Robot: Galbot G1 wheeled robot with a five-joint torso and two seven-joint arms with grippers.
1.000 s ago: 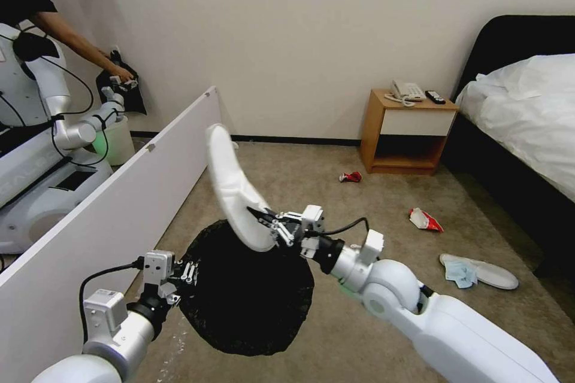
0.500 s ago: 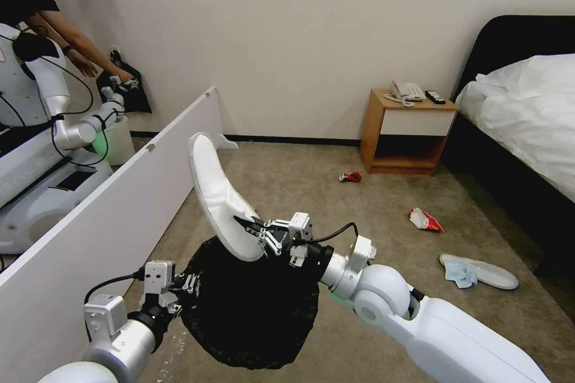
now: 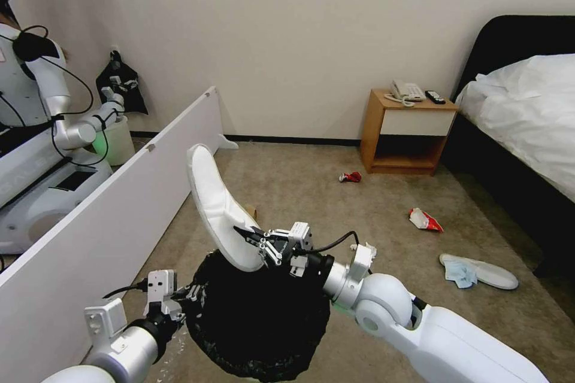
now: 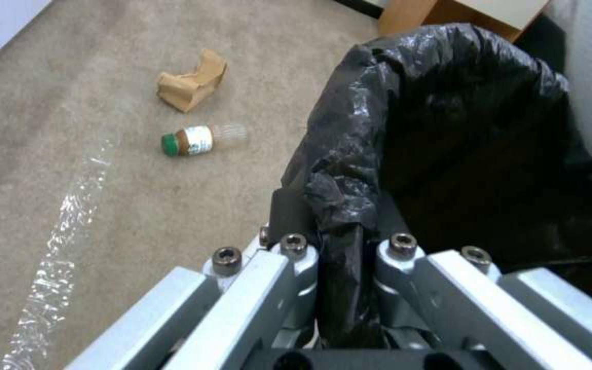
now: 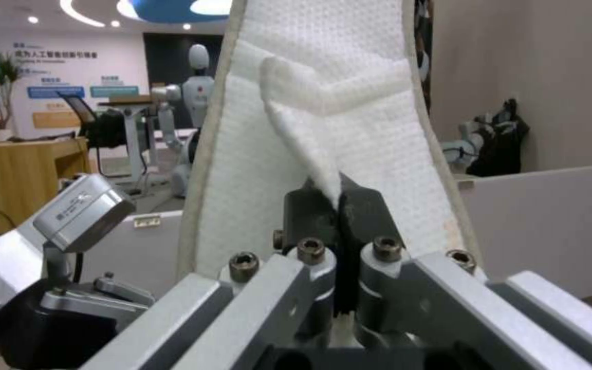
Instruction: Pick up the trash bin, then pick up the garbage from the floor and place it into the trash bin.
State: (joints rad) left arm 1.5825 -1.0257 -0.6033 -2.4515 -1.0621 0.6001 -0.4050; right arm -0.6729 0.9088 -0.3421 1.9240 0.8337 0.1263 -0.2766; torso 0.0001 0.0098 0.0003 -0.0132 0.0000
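The trash bin (image 3: 257, 317), lined with a crinkly black bag (image 4: 460, 133), hangs low in front of me. My left gripper (image 3: 190, 294) is shut on its near-left rim, with the bag pinched between the fingers (image 4: 296, 246). My right gripper (image 3: 248, 238) is shut on a white slipper (image 3: 218, 209), gripping its strap (image 5: 310, 154); the slipper stands upright just above the bin's far rim. More garbage lies on the floor (image 3: 335, 203): a crushed red can (image 3: 350, 177), a red-white snack packet (image 3: 425, 219), a second slipper (image 3: 479, 271) with a blue cloth (image 3: 460, 274), a brown paper bag (image 4: 192, 82) and a green-capped bottle (image 4: 200, 140).
A long white partition board (image 3: 120, 203) runs along the left. Behind it stands another robot (image 3: 42, 131) beside a pale bin (image 3: 117, 140). A wooden nightstand (image 3: 407, 131) is against the far wall and a bed (image 3: 527, 125) fills the right side.
My right gripper has carried the slipper down and to the left, closer to the bin's rim. The bin and my left gripper sit slightly lower in the head view.
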